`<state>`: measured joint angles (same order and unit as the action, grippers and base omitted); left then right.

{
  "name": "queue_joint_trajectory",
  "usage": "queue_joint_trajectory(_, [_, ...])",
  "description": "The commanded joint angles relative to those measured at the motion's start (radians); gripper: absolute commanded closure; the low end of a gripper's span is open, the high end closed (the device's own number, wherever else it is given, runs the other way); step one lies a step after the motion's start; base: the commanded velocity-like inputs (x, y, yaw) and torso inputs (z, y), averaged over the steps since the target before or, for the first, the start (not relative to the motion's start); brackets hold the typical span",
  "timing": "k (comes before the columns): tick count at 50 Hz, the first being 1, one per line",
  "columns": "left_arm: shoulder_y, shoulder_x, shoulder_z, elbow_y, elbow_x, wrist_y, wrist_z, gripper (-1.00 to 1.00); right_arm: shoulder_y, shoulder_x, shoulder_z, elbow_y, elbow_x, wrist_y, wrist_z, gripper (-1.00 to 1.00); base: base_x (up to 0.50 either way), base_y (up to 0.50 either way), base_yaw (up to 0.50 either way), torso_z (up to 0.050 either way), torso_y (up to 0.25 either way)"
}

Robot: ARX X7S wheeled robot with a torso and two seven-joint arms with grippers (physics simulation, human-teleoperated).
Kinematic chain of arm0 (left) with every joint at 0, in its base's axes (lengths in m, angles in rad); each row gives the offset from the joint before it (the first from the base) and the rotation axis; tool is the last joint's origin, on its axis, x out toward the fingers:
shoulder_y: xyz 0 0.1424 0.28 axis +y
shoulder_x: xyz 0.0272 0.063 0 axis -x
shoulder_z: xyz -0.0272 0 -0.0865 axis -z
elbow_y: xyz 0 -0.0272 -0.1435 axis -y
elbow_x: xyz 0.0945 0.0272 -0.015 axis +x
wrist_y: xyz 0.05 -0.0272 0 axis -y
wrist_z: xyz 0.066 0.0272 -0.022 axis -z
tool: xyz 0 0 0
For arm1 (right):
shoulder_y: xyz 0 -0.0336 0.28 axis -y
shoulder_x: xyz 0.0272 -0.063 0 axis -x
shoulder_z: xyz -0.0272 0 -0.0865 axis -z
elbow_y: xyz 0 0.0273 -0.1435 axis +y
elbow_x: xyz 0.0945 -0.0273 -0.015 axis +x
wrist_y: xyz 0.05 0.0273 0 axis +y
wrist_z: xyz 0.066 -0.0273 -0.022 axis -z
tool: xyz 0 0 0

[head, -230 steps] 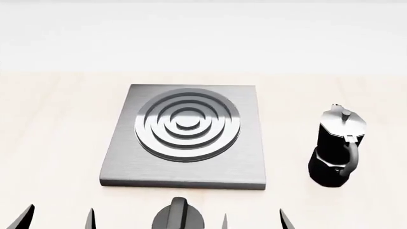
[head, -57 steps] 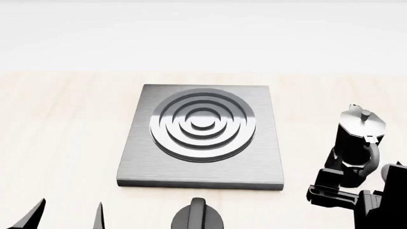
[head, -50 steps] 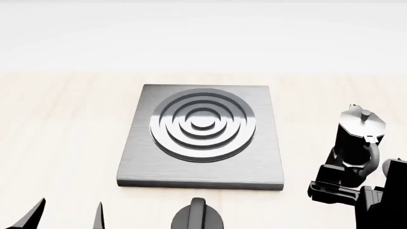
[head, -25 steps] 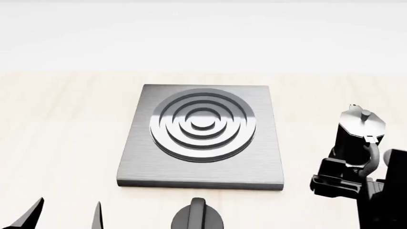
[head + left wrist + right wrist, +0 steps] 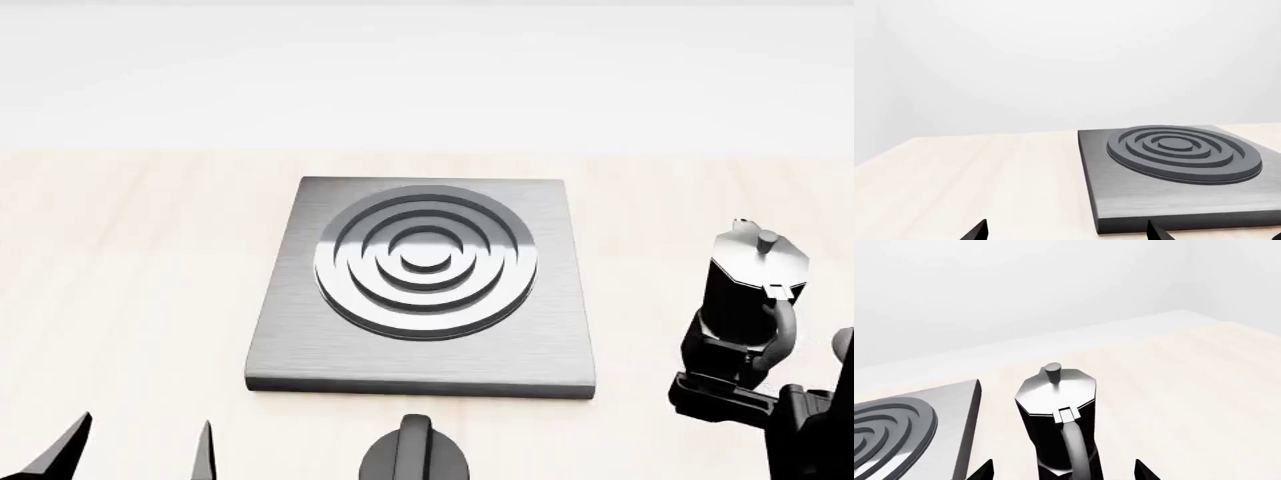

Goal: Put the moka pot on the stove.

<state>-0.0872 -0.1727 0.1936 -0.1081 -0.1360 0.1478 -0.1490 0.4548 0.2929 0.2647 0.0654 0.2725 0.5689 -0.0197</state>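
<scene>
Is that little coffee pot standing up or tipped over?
Upright: the moka pot stands on the table, lid shut, knob on top.

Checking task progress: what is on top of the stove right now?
Nothing: the stove shows only its bare burner rings. The moka pot stands on the table beside it, its base hidden by the right gripper.

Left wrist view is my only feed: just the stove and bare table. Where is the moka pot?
Observer: The moka pot stands upright on the table, beside the stove on the robot's right, not on it.
Operator: Which way is its handle turned?
Observer: Toward the right hand; in the right wrist view the curved handle runs down between the two fingertips.
Operator: Has the hand closed on it?
Observer: No. The fingertips sit spread on either side of the pot's lower body.
Operator: Anything else near the stove?
Observer: A black round knob sits at its front edge.
</scene>
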Motion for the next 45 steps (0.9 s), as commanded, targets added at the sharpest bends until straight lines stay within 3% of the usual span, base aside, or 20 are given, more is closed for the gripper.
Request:
queue_joint_trajectory(1, [0.016,-0.011,0.002,0.031,-0.009,0.000,-0.002,-1.00,0.012,0.000,0.001,0.012,0.006,-0.005,-0.012,-1.00,0.00,0.00,0.00,0.000,0.000])
queue_joint_trajectory(8, [0.010,-0.012,0.007,0.026,-0.013,-0.002,-0.004,-1.00,-0.002,-0.009,-0.020,0.061,-0.013,-0.088,-0.031,-1.00,0.00,0.00,0.00,0.000,0.000])
queue_joint_trajectory(25, [0.006,-0.019,0.014,0.026,-0.021,-0.002,-0.012,-1.00,-0.016,-0.011,-0.029,0.020,-0.001,-0.066,-0.027,-1.00,0.00,0.00,0.00,0.000,0.000])
queue_joint_trajectory(45, [0.003,-0.027,0.025,0.030,-0.027,-0.002,-0.021,-1.00,0.027,0.005,-0.046,0.163,-0.020,-0.136,-0.049,-1.00,0.00,0.00,0.00,0.000,0.000])
